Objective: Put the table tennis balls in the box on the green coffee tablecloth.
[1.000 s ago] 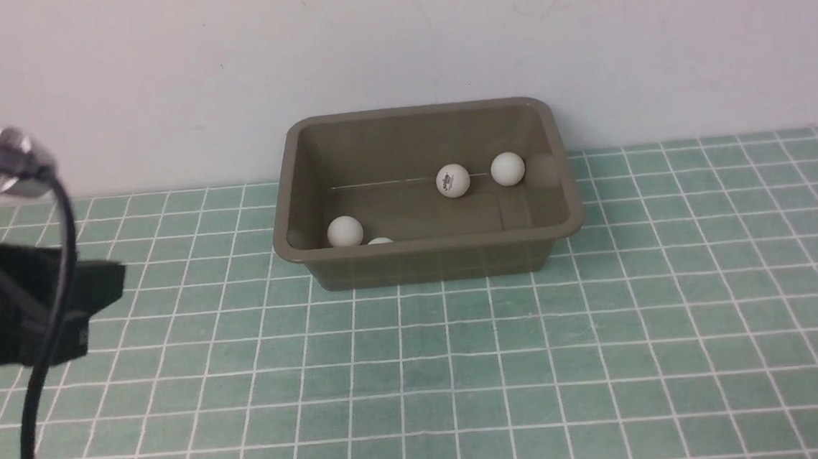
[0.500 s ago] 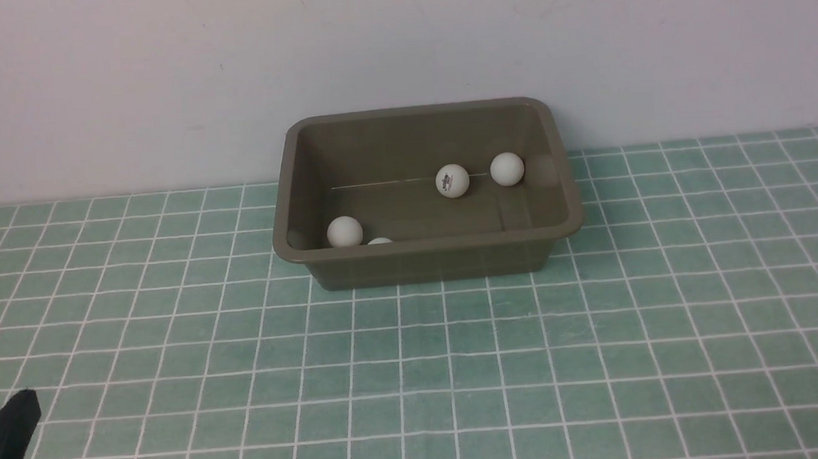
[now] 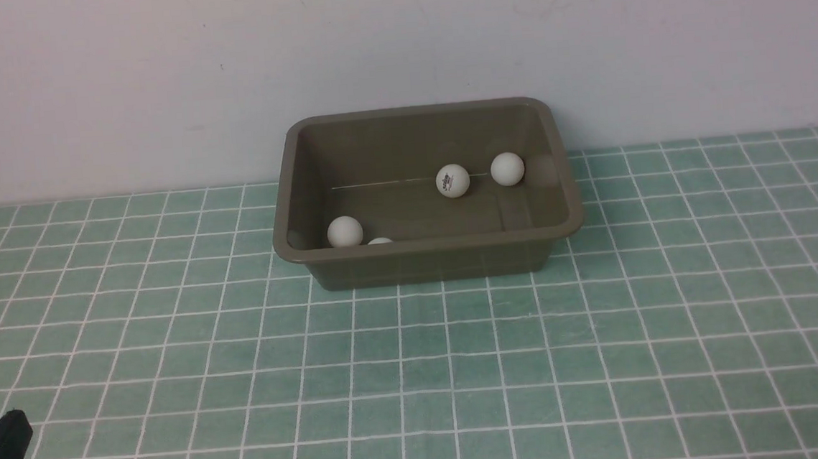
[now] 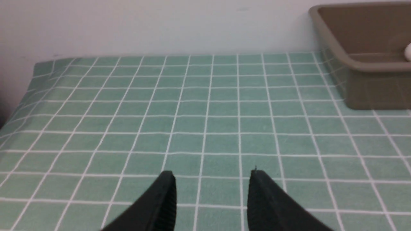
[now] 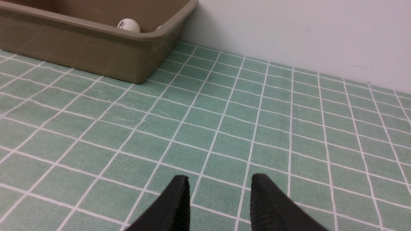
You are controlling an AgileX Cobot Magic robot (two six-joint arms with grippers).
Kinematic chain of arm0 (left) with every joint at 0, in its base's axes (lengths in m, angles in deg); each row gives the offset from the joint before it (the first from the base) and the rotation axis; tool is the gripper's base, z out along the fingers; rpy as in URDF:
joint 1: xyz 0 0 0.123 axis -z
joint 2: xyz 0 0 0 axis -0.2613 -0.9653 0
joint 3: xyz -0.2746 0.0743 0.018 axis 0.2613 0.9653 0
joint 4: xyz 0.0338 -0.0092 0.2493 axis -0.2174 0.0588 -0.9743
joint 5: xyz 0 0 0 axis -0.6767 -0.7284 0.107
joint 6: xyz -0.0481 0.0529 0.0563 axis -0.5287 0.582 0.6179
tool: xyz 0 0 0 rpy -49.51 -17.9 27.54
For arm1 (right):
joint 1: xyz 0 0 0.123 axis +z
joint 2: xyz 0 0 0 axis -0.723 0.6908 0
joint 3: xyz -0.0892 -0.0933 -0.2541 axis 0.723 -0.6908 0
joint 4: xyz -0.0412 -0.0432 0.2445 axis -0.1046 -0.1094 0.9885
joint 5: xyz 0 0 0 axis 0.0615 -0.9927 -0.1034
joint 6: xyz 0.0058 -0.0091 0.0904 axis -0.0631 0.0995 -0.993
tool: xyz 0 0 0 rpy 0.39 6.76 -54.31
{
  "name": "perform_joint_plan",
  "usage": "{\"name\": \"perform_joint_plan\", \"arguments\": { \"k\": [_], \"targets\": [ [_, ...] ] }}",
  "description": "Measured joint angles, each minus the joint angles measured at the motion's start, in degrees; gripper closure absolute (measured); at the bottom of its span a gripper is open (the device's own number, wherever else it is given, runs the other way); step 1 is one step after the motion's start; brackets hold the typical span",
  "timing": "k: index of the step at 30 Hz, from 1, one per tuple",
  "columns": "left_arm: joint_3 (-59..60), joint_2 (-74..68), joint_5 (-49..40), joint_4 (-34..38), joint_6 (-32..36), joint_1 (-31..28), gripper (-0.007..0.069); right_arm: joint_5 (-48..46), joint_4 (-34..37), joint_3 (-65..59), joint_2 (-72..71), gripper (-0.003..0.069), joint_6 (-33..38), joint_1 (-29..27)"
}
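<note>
Both grippers were empty above bare cloth, jaws parted: the left gripper (image 4: 212,192) and the right gripper (image 5: 218,195). The green coffee tablecloth (image 3: 462,370) lay unobstructed out to the box (image 3: 429,257). The front view showed four table tennis balls (image 3: 452,181) inside the box; the right wrist view showed only two, the left wrist view an edge.
</note>
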Motion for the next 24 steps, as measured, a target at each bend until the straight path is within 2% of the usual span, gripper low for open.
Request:
{"name": "perform_joint_plan", "arguments": {
  "k": [6,24],
  "targets": [
    [3.69,2.68,-1.83,-4.84,-5.47,0.00,0.0336,0.00,0.00,0.00,0.00,0.0405,0.00,0.00],
    [6.54,2.68,-0.09,-5.01,-5.91,0.00,0.0336,0.00,0.06,0.00,0.00,0.0405,0.00,0.00]
  ]
}}
